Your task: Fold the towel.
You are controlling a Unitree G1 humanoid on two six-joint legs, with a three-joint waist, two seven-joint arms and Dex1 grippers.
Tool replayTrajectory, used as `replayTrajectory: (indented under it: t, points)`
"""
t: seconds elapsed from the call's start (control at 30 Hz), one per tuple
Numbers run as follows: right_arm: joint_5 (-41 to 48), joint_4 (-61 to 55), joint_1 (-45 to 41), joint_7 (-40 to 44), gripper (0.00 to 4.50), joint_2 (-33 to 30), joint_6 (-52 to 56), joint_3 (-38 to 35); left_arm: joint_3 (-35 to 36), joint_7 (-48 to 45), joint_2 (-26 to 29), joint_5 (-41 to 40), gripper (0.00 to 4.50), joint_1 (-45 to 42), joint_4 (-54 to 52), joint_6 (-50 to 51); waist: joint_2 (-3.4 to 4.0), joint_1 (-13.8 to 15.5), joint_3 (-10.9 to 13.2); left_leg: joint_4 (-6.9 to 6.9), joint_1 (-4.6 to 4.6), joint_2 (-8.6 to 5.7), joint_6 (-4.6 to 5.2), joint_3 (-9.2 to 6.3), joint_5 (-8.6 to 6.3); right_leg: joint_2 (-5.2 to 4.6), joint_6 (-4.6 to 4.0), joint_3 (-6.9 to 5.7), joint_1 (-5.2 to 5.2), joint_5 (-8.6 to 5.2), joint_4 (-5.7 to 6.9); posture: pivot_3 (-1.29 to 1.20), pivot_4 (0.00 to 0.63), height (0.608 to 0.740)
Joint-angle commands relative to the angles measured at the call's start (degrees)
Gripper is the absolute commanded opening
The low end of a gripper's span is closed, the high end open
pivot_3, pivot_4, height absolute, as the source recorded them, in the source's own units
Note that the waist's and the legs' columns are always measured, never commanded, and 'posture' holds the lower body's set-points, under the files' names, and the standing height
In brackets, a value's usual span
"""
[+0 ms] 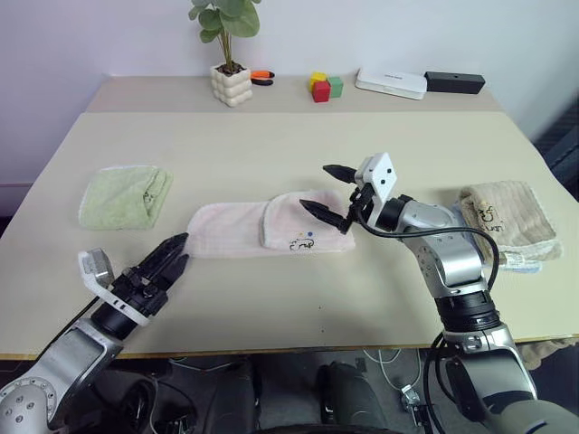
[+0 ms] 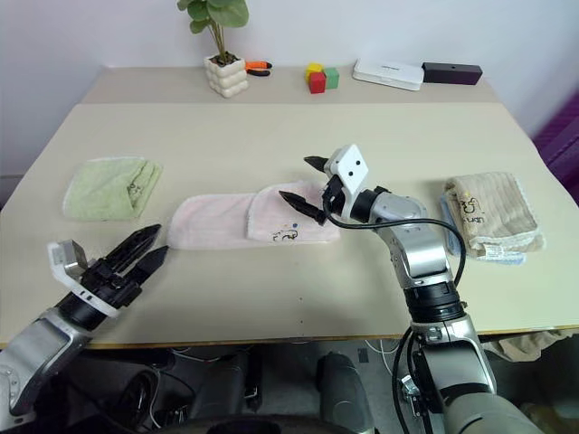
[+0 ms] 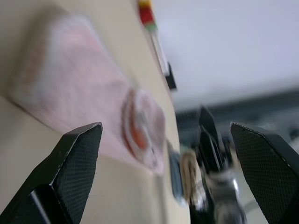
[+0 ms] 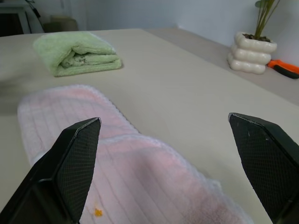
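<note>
Nearest the robot, the left gripper (image 1: pixel 172 253) hangs low over the front of the table (image 1: pixel 271 298), its two black fingers spread apart and holding nothing, pointed toward the near left end of the pale pink towel (image 1: pixel 231 231) and almost at it. The towel lies just beyond, at about the middle of the table, as a long strip running left to right; its right end is already turned over onto itself, so a rounded flap with a small printed mark (image 1: pixel 302 242) sits on top of the lower layer. The right gripper (image 1: pixel 333 192) hovers just above that folded right end, jaws released and empty, one finger over the flap and the other raised clear of it. The cloth looks like fluffy terry: light, soft and limp, likely to sag and drag, not slippery or fragile. A sound hold would be a pinch through the hemmed edge or a corner, probably the free left end, lifted high enough to carry it over the flap without rumpling the layer beneath. To the left, well apart, rests a folded light green towel (image 1: pixel 124 196); to the right, near the table edge, a folded beige towel with black print (image 1: pixel 505 219). At the far side stand a potted plant (image 1: pixel 230 72), an orange-handled tool (image 1: pixel 261 77), coloured blocks (image 1: pixel 324 86), a white box (image 1: pixel 391 83) and a black box (image 1: pixel 454 82).
</note>
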Motion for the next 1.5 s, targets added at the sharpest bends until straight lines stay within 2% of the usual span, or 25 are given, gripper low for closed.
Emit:
replayTrajectory:
  t: [0.03, 0.2, 0.47, 0.57, 0.8, 1.03, 1.13, 1.23, 1.33, 1.5]
  points:
    - [0.2, -0.8, -0.9, -0.1, 4.45, 0.1, -1.4, -0.5, -1.2, 3.5, -0.7, -0.6, 4.5, 0.7, -1.5, -3.3, 0.0, 0.0, 0.0, -0.02, 0.0, 0.0, 0.0, 0.0, 0.0, 0.02, 0.0, -0.01, 0.02, 0.0, -0.04, 0.0, 0.15, 0.735]
    - [-0.2, -0.8, -0.8, -0.5, 4.45, 0.4, -1.7, -0.3, -4.3, 6.9, 0.8, 1.9, 4.5, -1.3, 2.4, -3.5, 0.0, 0.1, 0.0, 0.0, 0.09, 0.0, -0.01, 0.07, 0.0, 0.09, -0.08, -0.1, 0.23, 0.02, -0.21, 0.0, 0.15, 0.735]
    - [-0.4, -1.8, -0.2, -1.9, 4.45, 0.8, -1.2, -0.3, -7.1, 9.3, -1.3, 4.3, 4.5, -7.8, 9.0, -5.4, 0.02, 0.2, 0.0, -0.05, 0.3, 0.0, 0.01, 0.11, -0.01, 0.1, -0.1, -0.13, 0.5, 0.03, -0.38, 0.0, 0.15, 0.735]
    - [-0.5, -2.2, 0.3, -2.5, 4.5, 0.9, -1.0, -0.3, -7.2, 10.9, -2.0, 4.0, 3.64, -11.5, 12.2, -5.6, 0.03, 0.2, 0.0, -0.07, 0.34, 0.0, 0.0, 0.1, -0.01, 0.1, -0.1, -0.13, 0.54, 0.03, -0.4, 0.0, 0.15, 0.735]
    - [-0.9, -2.7, 0.9, -3.7, 4.5, 0.2, -1.2, -0.8, -6.4, 9.5, -0.8, 4.2, 0.12, -14.7, 17.2, -2.7, 0.07, 0.2, 0.0, -0.1, 0.34, 0.0, 0.0, 0.12, -0.01, 0.11, -0.08, -0.12, 0.54, 0.04, -0.41, 0.0, 0.15, 0.735]
    - [-1.1, -3.5, 2.5, -4.6, 4.5, -1.1, -0.9, -1.6, -4.6, 2.3, 2.1, 7.1, 0.05, -15.5, 22.6, 0.6, 0.23, 0.1, -0.1, -0.26, 0.7, 0.01, -0.01, 0.19, -0.02, 0.1, -0.11, -0.1, 0.74, 0.02, -0.43, 0.0, 0.15, 0.735]
    - [-0.5, -3.8, 3.8, -4.3, 4.5, -2.4, -0.5, -2.5, -4.9, -6.4, 5.1, 8.1, 0.05, -15.8, 19.5, 4.4, 0.21, 0.0, -0.1, -0.32, 0.71, 0.01, -0.02, 0.19, -0.01, 0.1, -0.12, -0.09, 0.72, 0.02, -0.45, 0.0, 0.15, 0.735]
    - [2.5, -6.7, 8.9, -0.3, 4.5, -7.6, 0.8, -5.8, -4.1, -15.1, 7.7, 11.8, 0.05, -17.7, 18.9, 4.8, 0.14, 0.5, -0.1, -0.44, 0.62, 0.0, -0.03, 0.24, -0.02, 0.09, -0.12, -0.09, 0.65, 0.02, -0.62, 0.0, 0.15, 0.735]
    - [7.2, -9.7, 12.3, 2.6, 4.5, -10.8, 3.8, -8.9, -7.1, -25.7, 11.5, 23.1, 0.05, -19.2, 16.2, 1.9, 0.09, 0.2, 0.0, -0.6, 0.62, -0.06, -0.03, 0.34, -0.02, -0.02, -0.14, -0.07, 0.62, 0.01, -0.77, 0.0, 0.15, 0.735]
    - [7.4, -11.2, 13.9, 3.5, 4.5, -13.3, 4.1, -9.5, -12.0, -35.7, 13.8, 33.8, 0.05, -27.0, 17.0, 0.0, 0.12, -0.2, 0.0, -0.8, 0.71, -0.03, -0.05, 0.44, 0.0, -0.03, -0.24, -0.03, 0.53, -0.04, -0.78, 0.0, 0.15, 0.735]
